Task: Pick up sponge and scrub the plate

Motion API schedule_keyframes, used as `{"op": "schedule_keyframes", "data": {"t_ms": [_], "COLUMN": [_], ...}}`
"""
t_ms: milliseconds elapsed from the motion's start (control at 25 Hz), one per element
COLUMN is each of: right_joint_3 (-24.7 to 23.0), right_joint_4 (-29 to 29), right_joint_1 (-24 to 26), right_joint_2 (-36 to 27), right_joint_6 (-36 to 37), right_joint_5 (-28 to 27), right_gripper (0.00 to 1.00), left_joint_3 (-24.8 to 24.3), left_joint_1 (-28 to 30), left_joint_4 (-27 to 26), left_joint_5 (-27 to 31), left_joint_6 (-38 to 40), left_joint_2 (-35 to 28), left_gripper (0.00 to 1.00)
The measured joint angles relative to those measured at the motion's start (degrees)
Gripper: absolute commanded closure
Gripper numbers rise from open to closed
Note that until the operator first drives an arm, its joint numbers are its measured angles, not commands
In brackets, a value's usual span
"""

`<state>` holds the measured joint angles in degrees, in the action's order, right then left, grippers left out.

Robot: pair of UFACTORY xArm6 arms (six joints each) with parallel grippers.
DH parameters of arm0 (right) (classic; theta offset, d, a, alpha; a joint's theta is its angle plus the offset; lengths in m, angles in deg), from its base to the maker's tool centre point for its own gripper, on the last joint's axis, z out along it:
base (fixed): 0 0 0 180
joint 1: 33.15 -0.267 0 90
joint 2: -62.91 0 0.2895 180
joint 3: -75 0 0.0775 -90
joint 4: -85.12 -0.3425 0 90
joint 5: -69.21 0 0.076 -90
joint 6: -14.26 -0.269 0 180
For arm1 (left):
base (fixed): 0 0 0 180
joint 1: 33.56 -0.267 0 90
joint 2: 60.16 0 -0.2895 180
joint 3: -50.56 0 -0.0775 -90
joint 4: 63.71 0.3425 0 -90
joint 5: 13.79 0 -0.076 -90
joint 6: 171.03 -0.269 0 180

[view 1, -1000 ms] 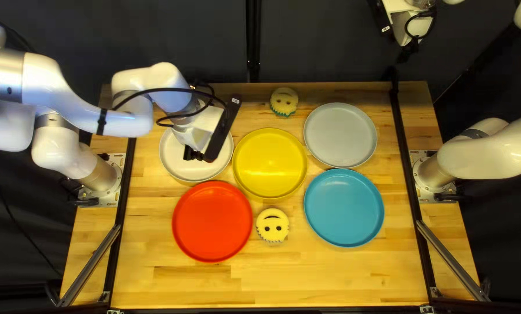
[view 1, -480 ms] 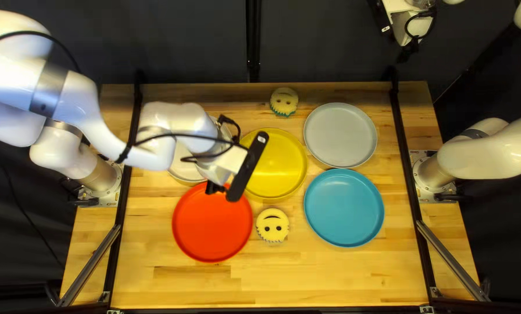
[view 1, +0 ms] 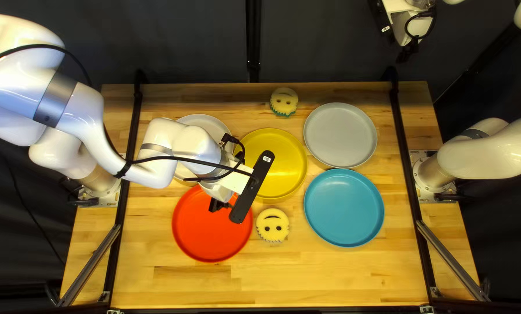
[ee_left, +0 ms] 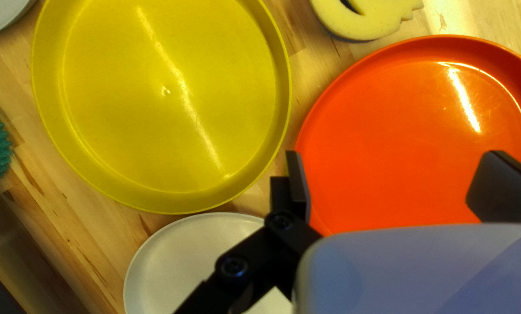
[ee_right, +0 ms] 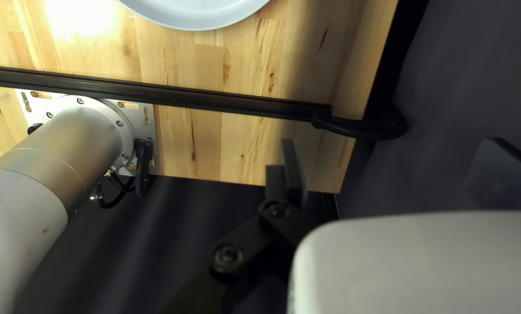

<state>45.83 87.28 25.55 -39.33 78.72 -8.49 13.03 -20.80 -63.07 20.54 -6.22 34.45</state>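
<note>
Pickup seemed in hand: my left tool [ee_left: 393, 171] hung open over the red plate [ee_left: 388, 116], due next at the sponge [view 1: 272, 225] beside it.

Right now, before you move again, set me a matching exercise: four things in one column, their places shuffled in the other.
Things
1. Left hand
2. Nearer sponge
3. Farther sponge
4. Right hand

Places in the top left view
A. past the far edge of the table
B. over the red plate
C. between the yellow plate and the table's far edge
D. between the red plate and the blue plate

Pairs: 1-B, 2-D, 3-C, 4-A
</note>
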Motion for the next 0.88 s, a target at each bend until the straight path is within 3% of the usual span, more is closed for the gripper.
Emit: {"op": "schedule_keyframes", "data": {"t_ms": [240,520,880], "right_joint_3": [0.0,0.0,0.0], "right_joint_4": [0.0,0.0,0.0], "right_joint_1": [0.0,0.0,0.0], "right_joint_2": [0.0,0.0,0.0], "right_joint_6": [0.0,0.0,0.0], "right_joint_5": [0.0,0.0,0.0], "right_gripper": [0.00,0.00,0.00], "left_joint_3": [1.9,6.8,12.8], "left_joint_1": [2.8,7.0,11.5], "left_joint_4": [-0.3,2.3,11.7], "left_joint_5": [-6.7,-10.1,-12.5], "left_joint_6": [1.7,6.8,18.0], "left_joint_2": [6.9,13.4,20.1], "left_gripper": [0.00,0.00,0.00]}}
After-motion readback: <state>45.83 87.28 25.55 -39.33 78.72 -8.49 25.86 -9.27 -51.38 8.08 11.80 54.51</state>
